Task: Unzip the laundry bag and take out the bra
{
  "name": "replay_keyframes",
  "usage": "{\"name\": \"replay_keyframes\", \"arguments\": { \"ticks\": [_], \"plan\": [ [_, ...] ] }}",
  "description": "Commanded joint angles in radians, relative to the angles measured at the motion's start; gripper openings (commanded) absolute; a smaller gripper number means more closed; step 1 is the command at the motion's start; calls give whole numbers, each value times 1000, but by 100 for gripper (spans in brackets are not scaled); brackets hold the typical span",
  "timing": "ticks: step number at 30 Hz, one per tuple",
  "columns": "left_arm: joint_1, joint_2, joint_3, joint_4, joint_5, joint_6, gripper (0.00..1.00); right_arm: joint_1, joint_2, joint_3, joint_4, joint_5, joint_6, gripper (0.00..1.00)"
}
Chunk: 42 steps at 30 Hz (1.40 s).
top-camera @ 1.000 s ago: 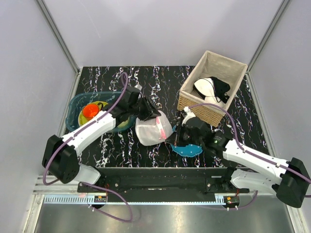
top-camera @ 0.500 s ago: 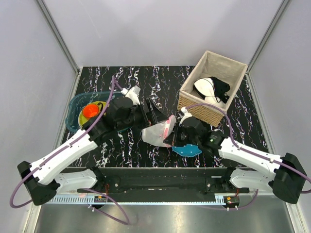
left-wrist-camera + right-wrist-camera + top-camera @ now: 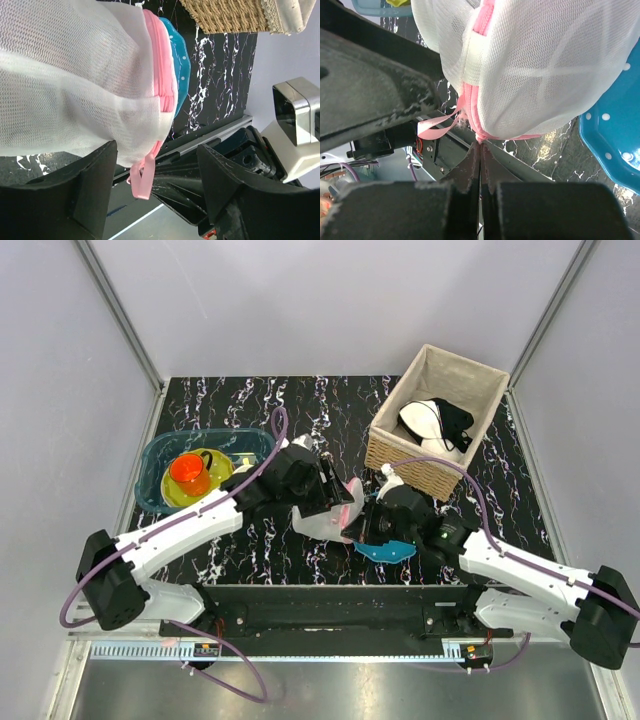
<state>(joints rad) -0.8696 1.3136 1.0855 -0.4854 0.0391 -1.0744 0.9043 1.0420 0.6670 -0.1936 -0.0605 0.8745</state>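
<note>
Left claw (image 3: pixel 156 159) straddles the laundry bag (image 3: pixel 75 80); right claw (image 3: pixel 480 146) pinches its zipper.

Seen from above, the left gripper (image 3: pixel 333 502) and right gripper (image 3: pixel 360 524) cover part of the laundry bag (image 3: pixel 320 526). Nothing of the bra can be made out through the mesh in either wrist view. The left wrist view cuts the bag off from 9 to 12 o'clock. It leaves only a sliver of the blue plate (image 3: pixel 178 60) behind the bag and crops the wicker basket (image 3: pixel 225 15) at 1 o'clock. The right gripper's pinched fingertips hide the zipper part they hold.
</note>
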Motion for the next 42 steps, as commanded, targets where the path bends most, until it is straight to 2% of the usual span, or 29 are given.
{"name": "replay_keyframes", "arguments": {
  "ticks": [1,6,7,8,9,10,11,13,14,16,21,24,26,30,33,34,35,36,37,38,39,40,42],
  "plan": [
    [0,33,13,64,-33,-21,66,10,-43,-4,-13,44,17,0],
    [-14,87,8,83,8,-18,65,10,-56,3,-27,56,12,0],
    [-20,90,8,85,8,-16,63,10,-54,5,-29,54,9,0],
    [-22,91,8,87,13,-16,56,10,-45,8,-30,56,8,0],
    [-23,88,8,90,15,-9,40,10,-43,11,-30,77,6,0],
    [-22,82,16,85,13,-10,10,10,-37,11,-30,80,1,0],
    [-13,72,27,53,19,-13,0,10,-30,11,-30,82,0,0],
    [41,3,30,42,86,-45,0,10,-27,3,-23,83,-11,0],
    [56,-37,-13,98,137,-61,0,8,-28,-6,-12,83,-15,0],
    [89,-156,-59,146,130,-91,0,8,-33,-62,76,83,-26,0],
    [161,-241,-41,96,140,-90,0,8,30,-161,164,64,-46,0],
    [195,-249,-15,91,153,-70,0,8,33,-208,221,73,-38,0],
    [230,-234,-3,82,169,-43,0,8,-12,-195,201,65,-40,0],
    [279,-148,7,102,190,-10,0,11,-112,-114,85,67,-45,0],
    [281,-55,43,116,165,22,0,11,-120,-48,91,62,-32,0],
    [279,-25,86,108,160,36,3,13,-105,-29,94,64,-28,0],
    [281,2,108,85,159,68,12,12,-65,-12,98,32,-25,0],
    [281,57,135,61,157,83,24,11,-44,15,108,25,-19,0],
    [281,79,201,-11,156,97,47,11,-13,23,120,16,-16,0],
    [279,90,227,-51,148,119,56,11,-2,20,141,16,-3,0],
    [270,87,247,-91,121,119,58,11,3,17,185,8,17,0],
    [261,37,246,-113,38,114,65,11,10,17,216,8,23,0],
    [251,-42,193,-101,-5,94,69,11,16,26,220,13,24,0]
  ]
}}
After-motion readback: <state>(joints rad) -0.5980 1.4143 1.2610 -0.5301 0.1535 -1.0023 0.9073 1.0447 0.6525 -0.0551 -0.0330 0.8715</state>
